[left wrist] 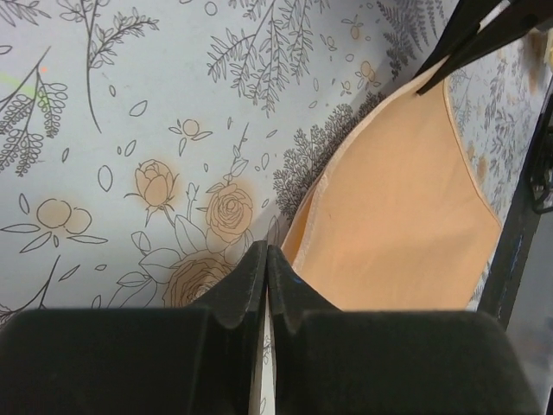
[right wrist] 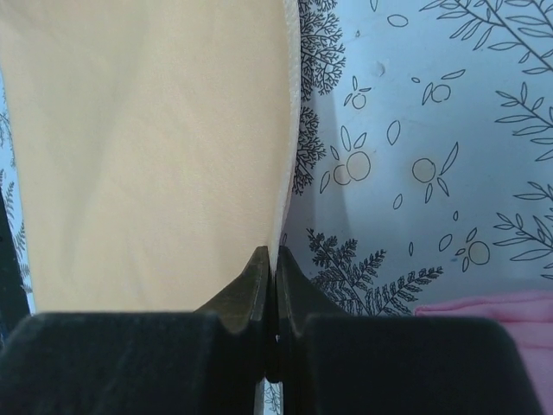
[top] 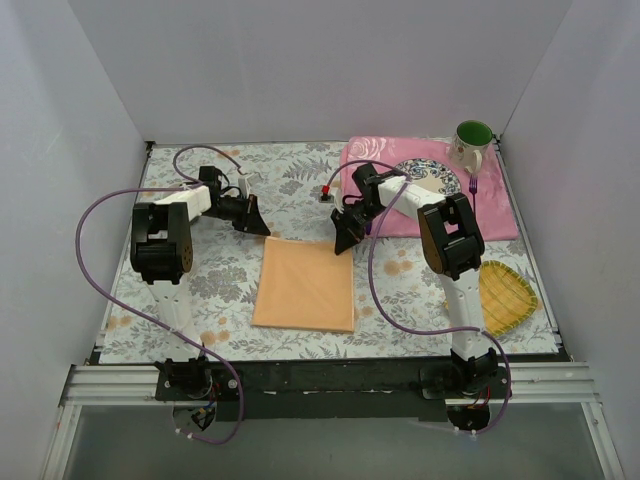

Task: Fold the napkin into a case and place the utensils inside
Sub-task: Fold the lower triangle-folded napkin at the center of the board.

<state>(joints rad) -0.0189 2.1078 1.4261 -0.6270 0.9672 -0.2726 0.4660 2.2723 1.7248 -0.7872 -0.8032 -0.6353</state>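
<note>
The peach-orange napkin lies flat in the middle of the table as a roughly square cloth. My left gripper sits at its far left corner. In the left wrist view the gripper is shut, the napkin starts just right of the fingertips, and tablecloth shows through the slit. My right gripper is at the far right corner. In the right wrist view it is shut, with the napkin's hem running into the tips. A purple fork lies by the mug. The knife is not visible.
A pink floral placemat at the back right carries a patterned plate and a green-lined mug. A yellow woven mat lies at the right front. A small red-topped cable plug sits on my right gripper's wrist camera. White walls enclose the table.
</note>
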